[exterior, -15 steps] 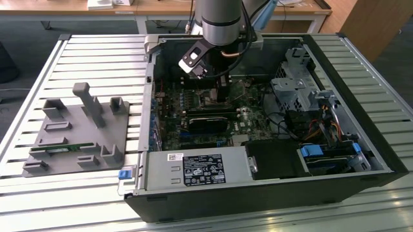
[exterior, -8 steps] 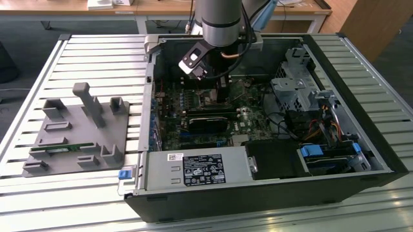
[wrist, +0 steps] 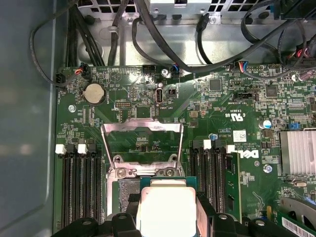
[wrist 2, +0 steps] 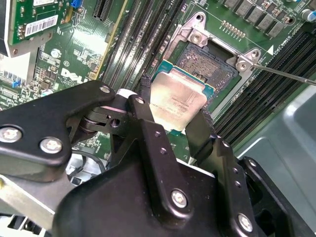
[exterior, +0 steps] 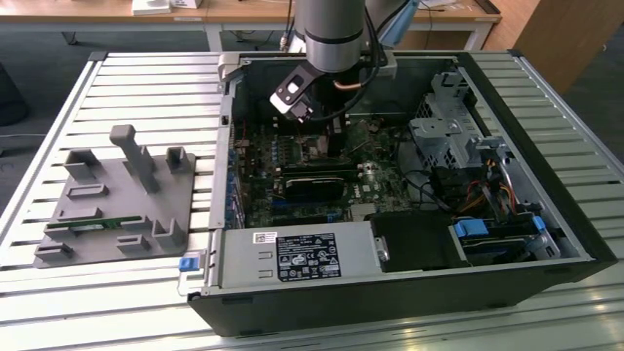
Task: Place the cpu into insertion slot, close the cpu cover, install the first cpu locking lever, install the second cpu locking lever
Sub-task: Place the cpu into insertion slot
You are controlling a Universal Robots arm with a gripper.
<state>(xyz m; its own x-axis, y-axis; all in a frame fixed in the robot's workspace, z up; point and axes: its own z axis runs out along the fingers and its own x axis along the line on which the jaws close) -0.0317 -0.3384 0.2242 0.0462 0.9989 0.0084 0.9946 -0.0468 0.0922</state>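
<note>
Slatted desk (exterior: 146, 80), open pc case (exterior: 546, 153) on it, arm down inside. Green board (wrist: 148, 98): cpu cover (wrist: 141, 127) flipped up, insertion slot (wrist 2: 210, 61) bare. Step one in hand imo: gripper (wrist 2: 174, 112) fingers (wrist 2: 148, 133) pinched on cpu (wrist 2: 180, 98), over slot's near edge, not seated. Placing needs chip square and flat to rim. Memory slots (wrist 2: 133, 44) hug both sides, thin lever (wrist 2: 286, 74) pokes past corner. Room above open.

surface: pale slatted metal table (exterior: 137, 88), ribs running across | ground: dark grey floor (exterior: 49, 47) behind it | furniture: light wooden desk (exterior: 244, 12) on white legs along the far side; wooden panel (exterior: 560, 36) at the exterior view's right | light: even, soft
</note>
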